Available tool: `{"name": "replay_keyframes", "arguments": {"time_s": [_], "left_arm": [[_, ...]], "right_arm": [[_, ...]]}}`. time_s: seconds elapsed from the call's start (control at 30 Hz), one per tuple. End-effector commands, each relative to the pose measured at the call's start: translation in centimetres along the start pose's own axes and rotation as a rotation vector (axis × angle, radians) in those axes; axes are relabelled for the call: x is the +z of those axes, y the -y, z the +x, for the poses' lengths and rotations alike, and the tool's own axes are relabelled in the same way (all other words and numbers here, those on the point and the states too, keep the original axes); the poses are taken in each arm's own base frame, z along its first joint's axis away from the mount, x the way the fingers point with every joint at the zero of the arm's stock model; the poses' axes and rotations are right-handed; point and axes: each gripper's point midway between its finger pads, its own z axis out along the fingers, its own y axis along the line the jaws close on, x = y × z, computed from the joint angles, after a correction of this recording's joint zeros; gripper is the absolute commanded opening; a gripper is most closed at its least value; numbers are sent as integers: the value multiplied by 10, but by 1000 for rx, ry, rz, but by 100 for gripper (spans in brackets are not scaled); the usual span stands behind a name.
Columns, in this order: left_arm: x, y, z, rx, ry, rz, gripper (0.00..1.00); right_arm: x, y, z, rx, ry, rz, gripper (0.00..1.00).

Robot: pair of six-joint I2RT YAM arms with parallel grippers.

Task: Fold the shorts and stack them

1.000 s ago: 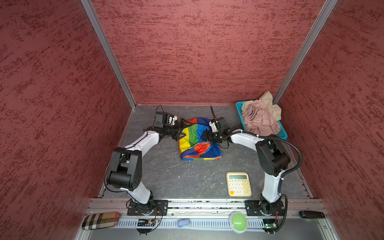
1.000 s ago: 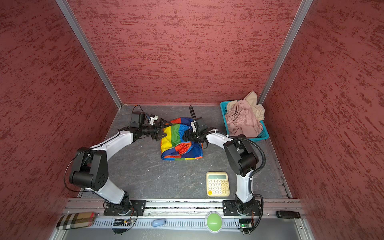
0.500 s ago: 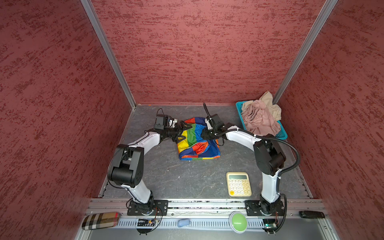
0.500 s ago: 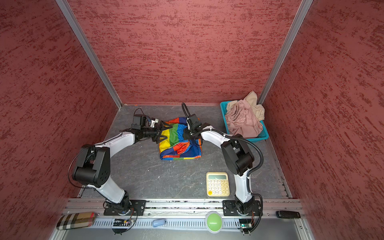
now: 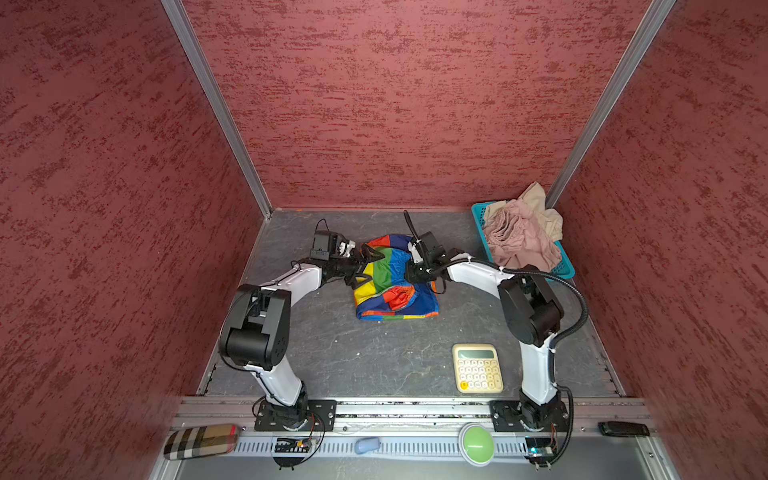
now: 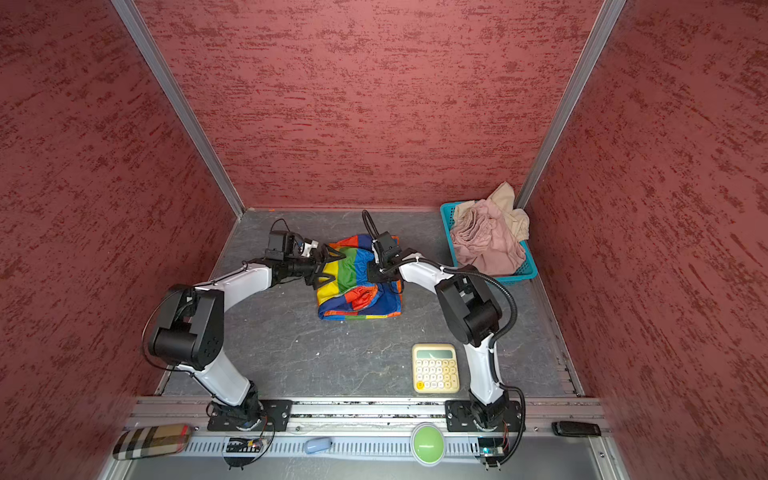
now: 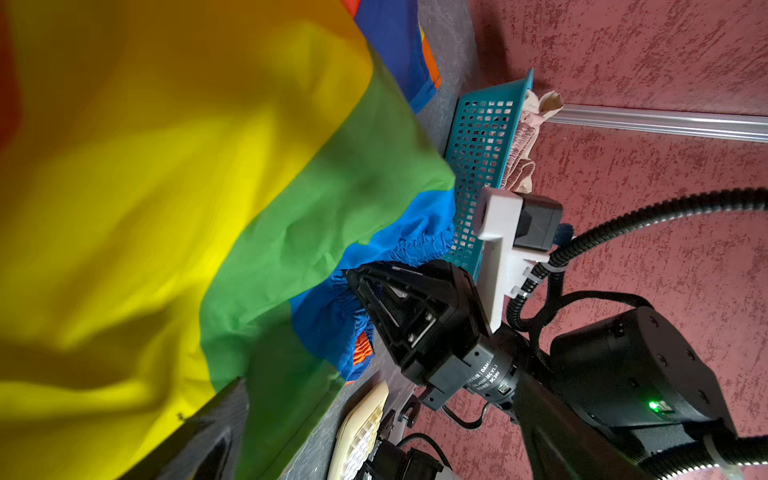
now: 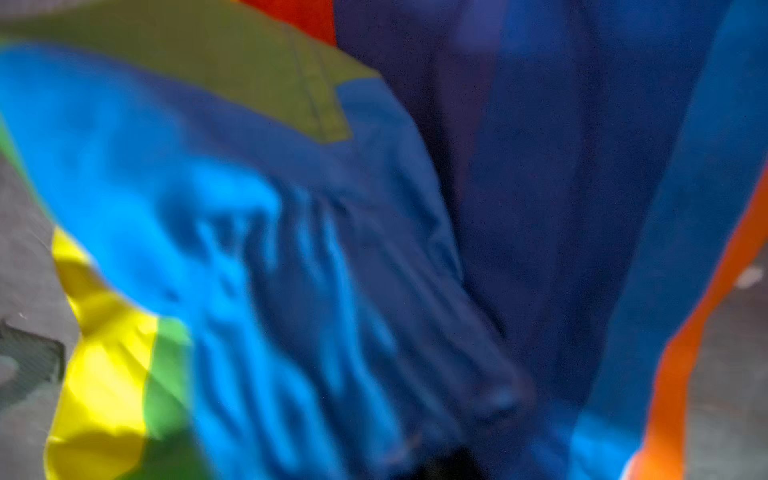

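The left wrist view alone shows the right fingers (image 7: 395, 299) pinching the rainbow shorts (image 7: 316, 216) by their crinkly blue waist; both top views show the left fingers (image 5: 370, 254) spread wide

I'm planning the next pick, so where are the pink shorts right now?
In both top views the pink shorts lie heaped in the teal basket in the far right corner, over the beige shorts and apart from the rainbow shorts.
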Motion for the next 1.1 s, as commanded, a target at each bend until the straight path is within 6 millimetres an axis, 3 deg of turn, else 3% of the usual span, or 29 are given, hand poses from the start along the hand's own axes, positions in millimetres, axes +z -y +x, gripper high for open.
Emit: {"name": "replay_keyframes", "arguments": {"time_s": [0.0,0.2,0.33,0.47,0.6,0.7,0.93,1.07], "left_arm": [[4,-2,1,17,-6,6,99],[-2,9,-4,37,3,9,99],[-7,19,-5,52,18,14,99],[-8,19,-4,62,25,4,99],[8,12,4,49,2,3,99],[17,8,7,36,-7,5,100],[5,2,-2,17,27,8,99],[-17,8,-13,20,76,20,99]], "right_arm": [[-18,-14,-18,-18,62,-27,11],[-72,-30,-44,-49,160,-38,0],[-85,-20,-46,-29,180,-45,0],[-82,1,-39,32,186,-88,0],[-54,31,-22,116,141,-127,0],[-42,39,-13,160,129,-166,0],[-54,23,-27,155,155,-221,0],[-74,-17,-53,106,181,-284,0]]}}
